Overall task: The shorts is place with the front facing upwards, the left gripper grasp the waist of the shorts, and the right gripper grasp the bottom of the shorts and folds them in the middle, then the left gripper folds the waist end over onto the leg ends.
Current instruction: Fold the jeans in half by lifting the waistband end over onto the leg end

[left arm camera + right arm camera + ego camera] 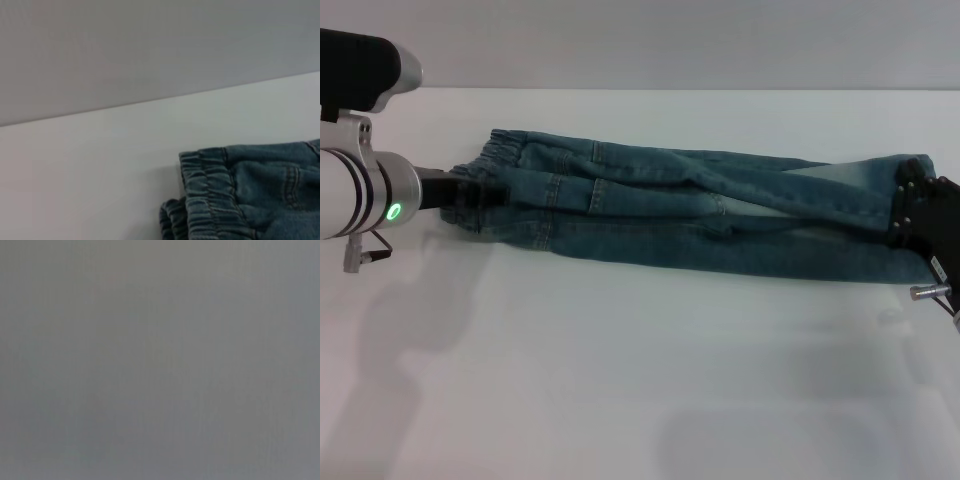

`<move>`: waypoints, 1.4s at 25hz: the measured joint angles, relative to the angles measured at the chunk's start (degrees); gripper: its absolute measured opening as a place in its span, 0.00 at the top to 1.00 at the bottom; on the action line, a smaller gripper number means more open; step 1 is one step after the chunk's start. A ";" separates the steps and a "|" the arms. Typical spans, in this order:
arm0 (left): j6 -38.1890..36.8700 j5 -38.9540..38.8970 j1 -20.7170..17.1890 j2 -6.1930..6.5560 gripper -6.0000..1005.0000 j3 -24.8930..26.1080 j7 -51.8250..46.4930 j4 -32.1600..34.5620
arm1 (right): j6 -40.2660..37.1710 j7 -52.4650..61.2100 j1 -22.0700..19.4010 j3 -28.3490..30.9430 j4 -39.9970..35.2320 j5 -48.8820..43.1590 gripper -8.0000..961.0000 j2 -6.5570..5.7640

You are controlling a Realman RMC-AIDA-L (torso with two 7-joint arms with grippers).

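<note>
Lengthwise fold is finishing | left gripper [470, 195] is pinching shorts [700, 215] waist | right gripper [910, 215] is clamping leg ends [910, 172] | next: waist rightward onto hems

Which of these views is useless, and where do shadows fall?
Right wrist view: flat grey, nothing recognisable. Head view: soft shadows on the table under the left gripper and along the near edge of the shorts. Left wrist view: faint shadow beside the waistband.
</note>
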State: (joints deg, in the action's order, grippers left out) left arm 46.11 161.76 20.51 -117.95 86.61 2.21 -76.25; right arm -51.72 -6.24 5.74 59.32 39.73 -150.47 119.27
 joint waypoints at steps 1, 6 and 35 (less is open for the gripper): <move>-0.03 0.03 0.08 0.00 0.16 0.32 0.04 -0.05 | 0.01 0.00 -0.01 0.00 0.00 0.00 0.99 0.00; 0.20 -0.33 0.93 0.01 0.16 0.91 0.11 1.76 | 0.10 0.00 -0.09 0.00 0.18 0.00 0.99 0.00; -4.98 -4.22 -7.01 -0.12 0.50 -0.05 1.65 -6.63 | 0.22 0.87 -0.62 -0.22 0.87 0.00 0.99 -0.09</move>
State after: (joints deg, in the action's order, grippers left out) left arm 41.13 157.55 13.50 -118.06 86.57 3.86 -82.88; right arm -51.50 -5.37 5.12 59.10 40.59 -150.47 119.18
